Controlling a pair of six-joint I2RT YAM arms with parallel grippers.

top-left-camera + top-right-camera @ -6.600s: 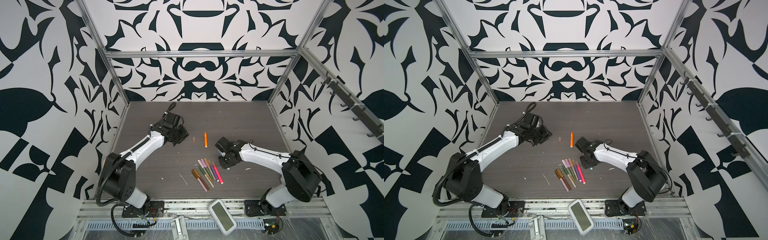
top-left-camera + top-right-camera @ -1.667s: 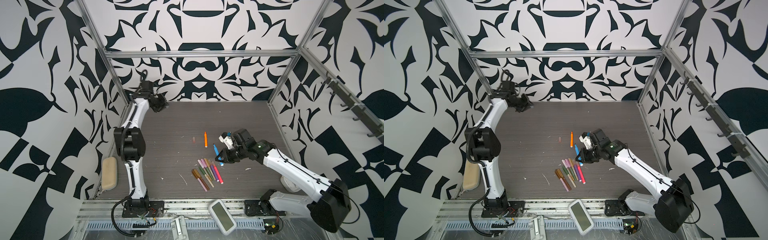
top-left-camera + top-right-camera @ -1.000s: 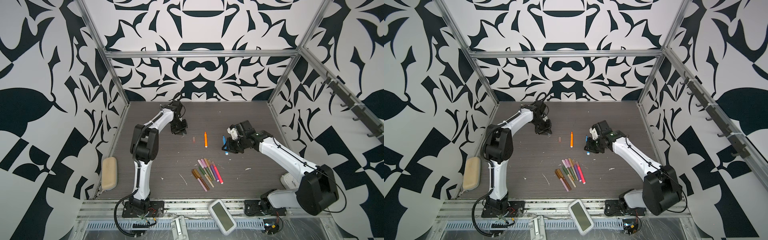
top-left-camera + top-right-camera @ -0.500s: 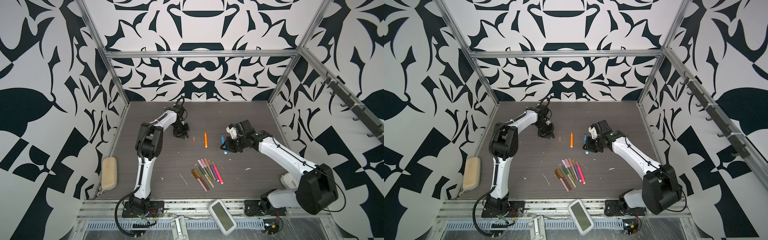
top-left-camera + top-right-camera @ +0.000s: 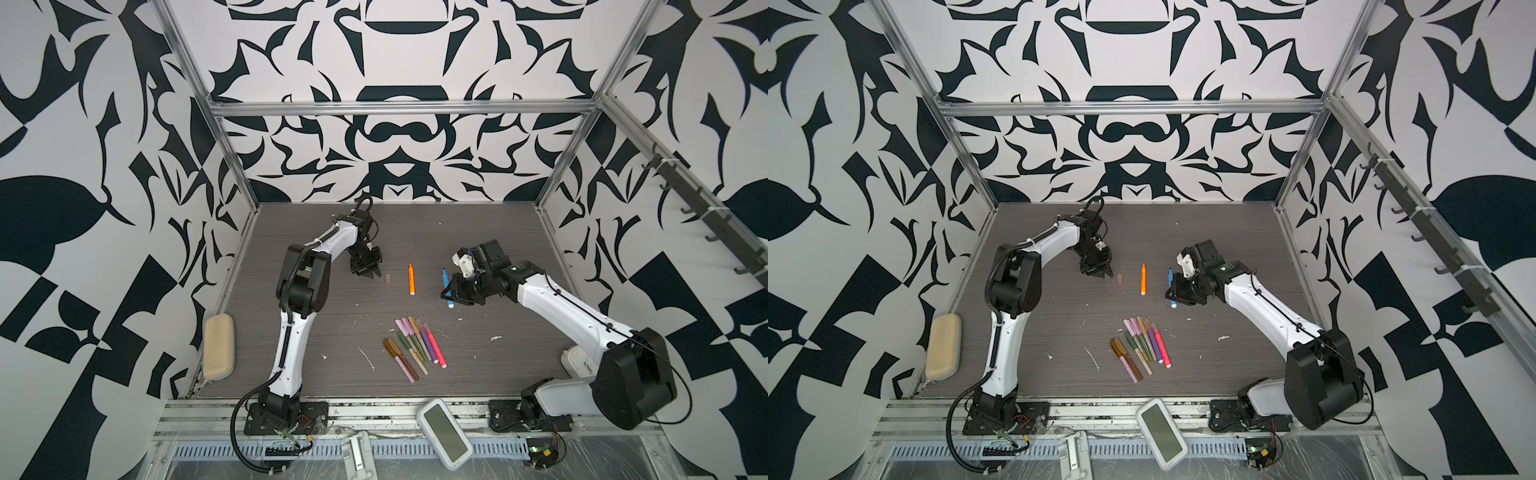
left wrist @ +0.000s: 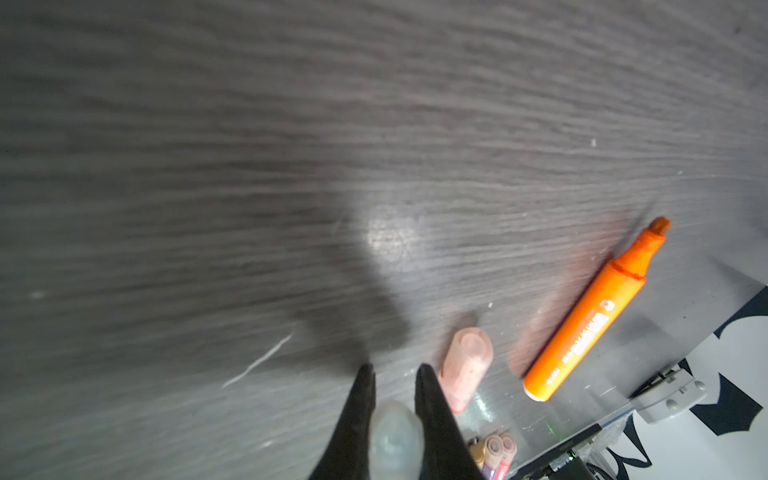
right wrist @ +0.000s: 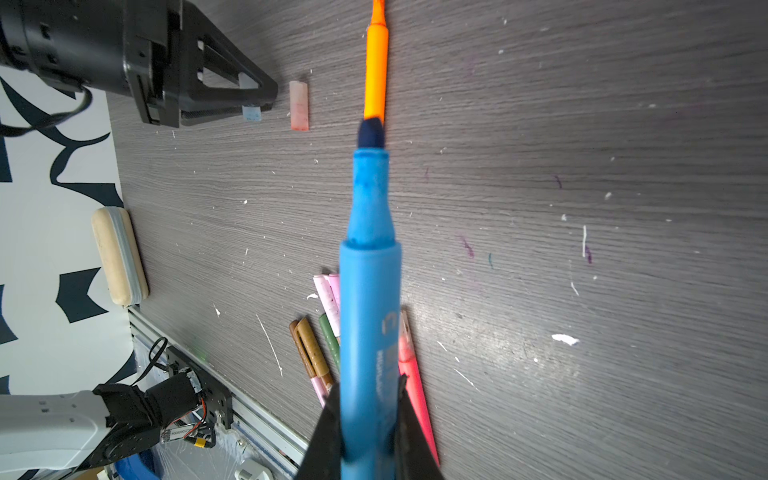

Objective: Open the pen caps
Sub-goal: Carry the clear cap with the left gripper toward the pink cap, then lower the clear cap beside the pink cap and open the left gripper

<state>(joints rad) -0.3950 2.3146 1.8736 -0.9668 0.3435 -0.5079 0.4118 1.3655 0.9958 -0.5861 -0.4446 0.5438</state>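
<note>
Stereo pair high up, two wrist cameras down low.
Both top views look steeply down from 6 o'clock onto the whole dark grey wood-grain table [image 5: 415, 226], nearly alike. Wrist views skim it close; all four share the uncapped orange plastic marker [image 5: 411, 279] [image 5: 1143, 279] [image 6: 590, 320] [image 7: 376, 70].

We are looking at a robot lab cell: an aluminium frame [image 5: 395, 109] boxes in walls [image 5: 83, 124] printed with a bold black-and-white pattern. A left arm [image 5: 291, 345] and a right arm [image 5: 561, 309], both white, are bolted to a rail [image 5: 374, 419] at the front of a grey table [image 5: 478, 232].
</note>
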